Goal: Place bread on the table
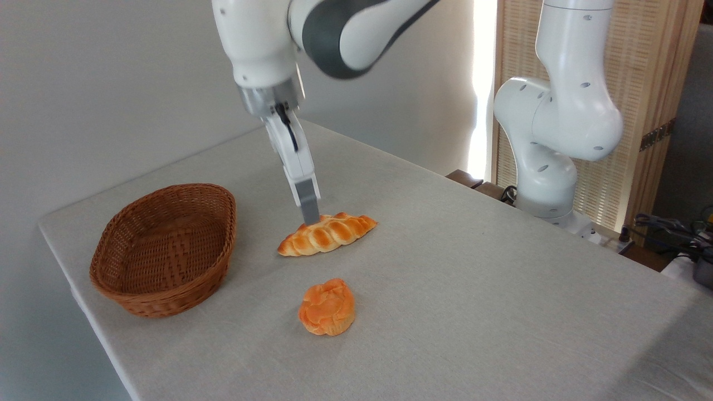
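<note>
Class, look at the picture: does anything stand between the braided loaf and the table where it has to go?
Nothing visible does. The bread already lies flat on the table, with the gripper just above its back edge.

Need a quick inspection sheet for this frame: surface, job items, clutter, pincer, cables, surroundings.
Surface: table under plain grey-beige cloth, lightly creased, no spills seen.
Job's things: braided bread lies flat on the cloth, outside the basket.
Clutter: wicker basket at left, nothing in it; round orange bun nearer the camera than the bread.
Pincer: pincer just above the bread's back edge, holding nothing; one finger shows, so open or shut cannot be told.
Cables: black cables off the table at far right; a short black lead on the pincer body.
Surroundings: grey wall, slatted wooden screen behind the arm base.
</note>
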You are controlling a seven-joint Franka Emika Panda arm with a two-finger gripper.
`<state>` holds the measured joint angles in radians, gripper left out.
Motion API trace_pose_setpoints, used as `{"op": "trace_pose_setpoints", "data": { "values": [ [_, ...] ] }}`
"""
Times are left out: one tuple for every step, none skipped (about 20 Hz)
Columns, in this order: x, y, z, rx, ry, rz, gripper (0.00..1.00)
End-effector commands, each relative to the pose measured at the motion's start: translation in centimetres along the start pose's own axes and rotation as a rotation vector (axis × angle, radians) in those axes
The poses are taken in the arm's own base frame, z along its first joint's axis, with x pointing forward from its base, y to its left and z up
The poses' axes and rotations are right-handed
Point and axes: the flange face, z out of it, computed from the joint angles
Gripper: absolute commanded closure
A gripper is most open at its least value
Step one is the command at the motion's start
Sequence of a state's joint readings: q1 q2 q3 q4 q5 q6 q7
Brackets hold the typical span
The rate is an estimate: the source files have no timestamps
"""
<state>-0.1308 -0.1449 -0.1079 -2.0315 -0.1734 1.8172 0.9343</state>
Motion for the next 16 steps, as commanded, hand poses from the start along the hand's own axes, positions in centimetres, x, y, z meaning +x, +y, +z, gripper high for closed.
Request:
{"op": "trace_pose_setpoints", "data": {
  "values": [
    [-1.4,-3.4,-7.8,0.058,0.044,-0.069,0.0],
    [-1.7,-4.5,-9.6,0.064,0.055,-0.08,0.0],
    [-1.9,-5.4,-11.6,0.071,0.066,-0.09,0.0],
    [-2.1,-6.3,-12.9,0.061,0.066,-0.1,0.0],
    [-2.9,-7.5,-13.9,0.051,0.06,-0.12,0.0],
    [-3.3,-8.0,-14.6,0.054,0.066,-0.138,0.0],
    [-3.5,-8.2,-14.9,0.058,0.072,-0.175,0.0],
    [-4.1,-8.5,-15.1,0.061,0.072,-0.226,0.0],
    [-4.7,-8.5,-15.4,0.064,0.073,-0.261,0.0],
    [-5.1,-8.6,-15.5,0.063,0.071,-0.267,0.0],
    [-5.1,-8.6,-15.4,0.062,0.069,-0.268,0.0],
    [-5.2,-8.6,-15.5,0.065,0.066,-0.268,0.0],
    [-5.4,-8.7,-15.5,0.078,0.049,-0.268,0.0],
    [-4.9,-8.5,-15.4,0.097,0.021,-0.253,0.0],
    [-4.7,-8.3,-15.3,0.116,-0.01,-0.243,0.0],
    [-4.3,-8.2,-15.0,0.126,-0.033,-0.233,0.0]
  ]
}}
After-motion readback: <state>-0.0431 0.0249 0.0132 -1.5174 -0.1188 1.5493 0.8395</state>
